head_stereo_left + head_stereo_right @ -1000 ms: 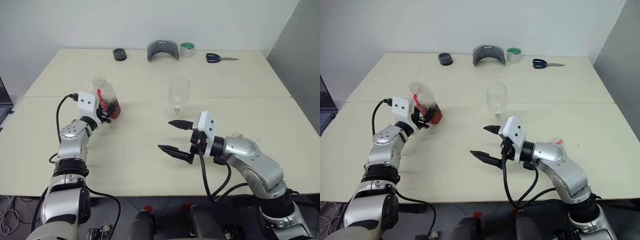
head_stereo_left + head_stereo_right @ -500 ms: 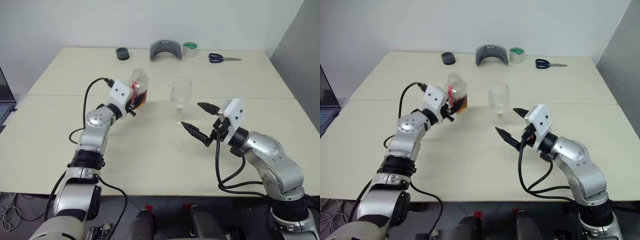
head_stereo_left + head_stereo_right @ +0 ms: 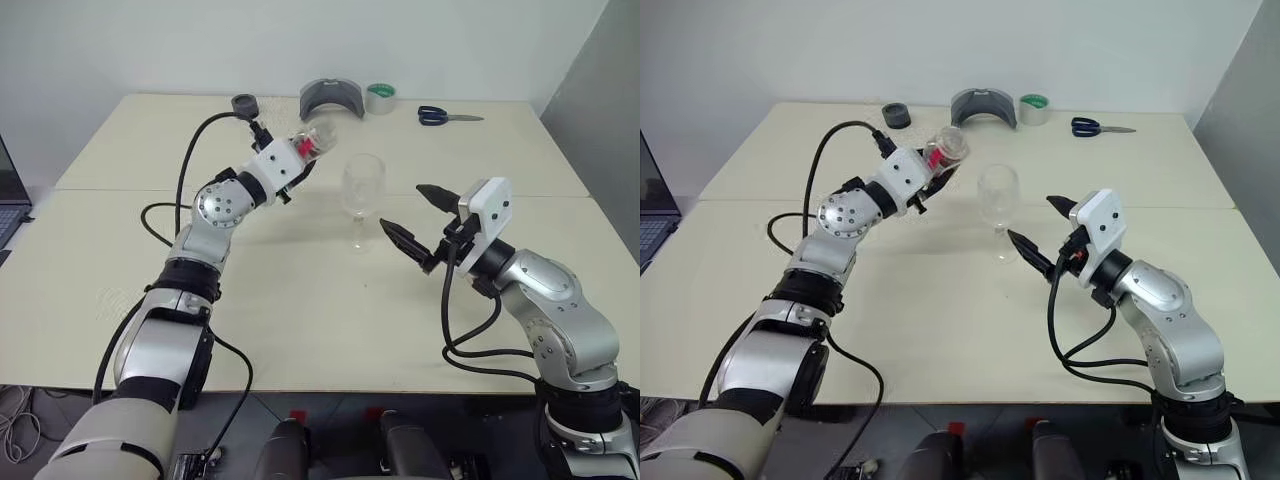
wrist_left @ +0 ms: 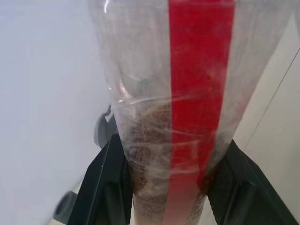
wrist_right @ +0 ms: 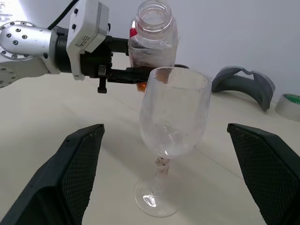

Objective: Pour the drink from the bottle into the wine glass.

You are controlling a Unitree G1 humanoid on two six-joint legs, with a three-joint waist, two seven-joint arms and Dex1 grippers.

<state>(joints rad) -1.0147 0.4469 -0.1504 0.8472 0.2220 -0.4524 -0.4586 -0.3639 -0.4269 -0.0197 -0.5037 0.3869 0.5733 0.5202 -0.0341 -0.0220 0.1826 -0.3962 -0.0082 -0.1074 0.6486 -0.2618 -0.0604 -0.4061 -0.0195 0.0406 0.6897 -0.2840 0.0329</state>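
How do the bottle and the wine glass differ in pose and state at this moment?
The bottle is held off the table, clamped in the left hand, while the wine glass stands upright on the table, touched by nothing. The bottle holds some reddish-brown drink; the wine glass looks empty. The bottle bears a red label strip; the glass is plain. Both are clear, with open mouths.

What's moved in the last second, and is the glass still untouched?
The left gripper, shut on the bottle, carried it up and across beside the wine glass and tilted it. The right gripper, open, closed in on the glass stem without touching it. The glass is empty and standing where it was.
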